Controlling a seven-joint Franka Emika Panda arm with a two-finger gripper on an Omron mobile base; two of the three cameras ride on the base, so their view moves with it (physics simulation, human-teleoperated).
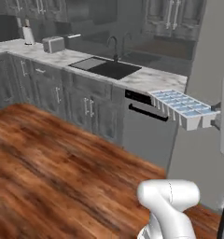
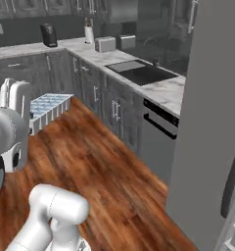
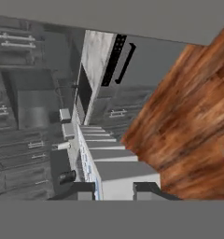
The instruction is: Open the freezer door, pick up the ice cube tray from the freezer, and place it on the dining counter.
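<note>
The ice cube tray (image 1: pixel 181 108), pale blue with a whitish rim and two rows of cells, hangs level in the air above the wood floor. My gripper (image 1: pixel 216 117) is shut on its right end. In the right base view the tray (image 2: pixel 48 109) sticks out to the right of the gripper (image 2: pixel 29 117). The hand view looks along the tray (image 3: pixel 115 161), with one dark fingertip (image 3: pixel 82 190) on each side of its near end and the gripper (image 3: pixel 113 190) clamped on it. The freezer door (image 2: pixel 207 122), a tall grey panel with a dark curved handle (image 2: pixel 232 182), stands at the right. The dining counter is out of view.
A marble kitchen counter (image 1: pixel 153 78) with a dark sink (image 1: pixel 111 69) and a toaster (image 1: pixel 53 44) runs along the back wall. Beneath it are grey cabinets (image 1: pixel 88 105) and a dishwasher front (image 1: pixel 144 123) with a black handle. Wood floor (image 1: pixel 53 172) spreads in front.
</note>
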